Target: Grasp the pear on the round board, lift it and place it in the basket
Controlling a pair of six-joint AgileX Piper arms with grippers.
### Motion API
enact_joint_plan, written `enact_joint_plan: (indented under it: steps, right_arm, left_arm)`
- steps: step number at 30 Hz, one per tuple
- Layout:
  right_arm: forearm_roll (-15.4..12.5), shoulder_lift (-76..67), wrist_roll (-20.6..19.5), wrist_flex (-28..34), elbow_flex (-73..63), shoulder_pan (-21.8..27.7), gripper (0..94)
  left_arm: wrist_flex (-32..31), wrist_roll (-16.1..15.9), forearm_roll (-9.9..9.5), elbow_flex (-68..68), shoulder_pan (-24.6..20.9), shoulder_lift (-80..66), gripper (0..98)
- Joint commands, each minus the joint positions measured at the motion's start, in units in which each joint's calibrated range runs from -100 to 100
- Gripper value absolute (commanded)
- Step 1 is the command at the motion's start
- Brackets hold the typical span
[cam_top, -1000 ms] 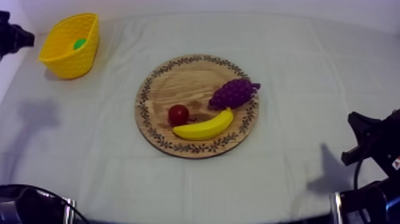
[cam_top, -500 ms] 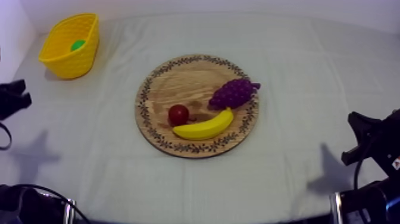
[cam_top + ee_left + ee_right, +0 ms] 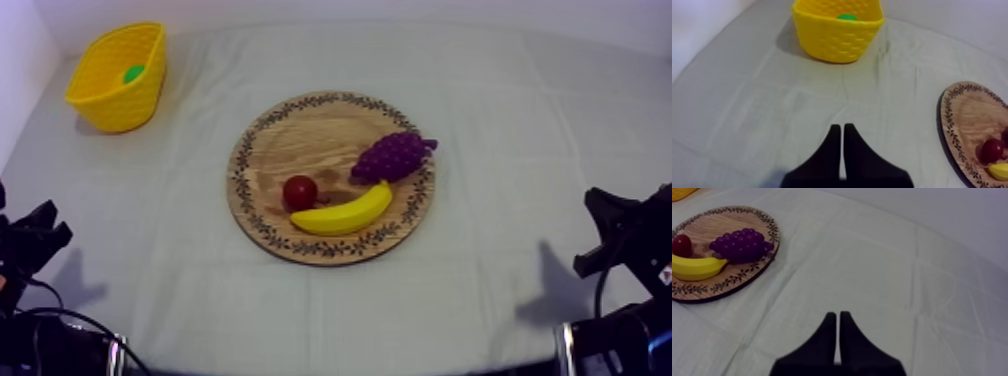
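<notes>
Green toy pear point(image 3: 132, 73) lies inside the yellow woven basket point(image 3: 108, 100), at the table's ten o'clock.
Left gripper point(image 3: 839, 128) and right gripper point(image 3: 837, 315) are both pressed together and empty. Only parking is left, I judge: keep low, clear of the round wooden board point(image 3: 290, 135).

no readable text, labels, brands or numbers anywhere

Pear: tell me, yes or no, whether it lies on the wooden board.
No, the pear sits inside the yellow basket, away from the wooden board.
</notes>
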Motion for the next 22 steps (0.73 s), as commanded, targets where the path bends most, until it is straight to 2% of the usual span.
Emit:
enact_joint_plan:
  steps: [1,22]
  right_arm:
    - [-0.01,-0.04,-0.01,0.04,-0.05,-0.01,0.4]
    - [-0.01,-0.04,0.01,0.04,-0.05,-0.01,0.4]
  left_arm:
    - [0.49,0.21,0.03,0.3,0.06,-1.6,0.0]
    - [1.1,-0.21,0.2,0.83,0.22,-2.19,0.0]
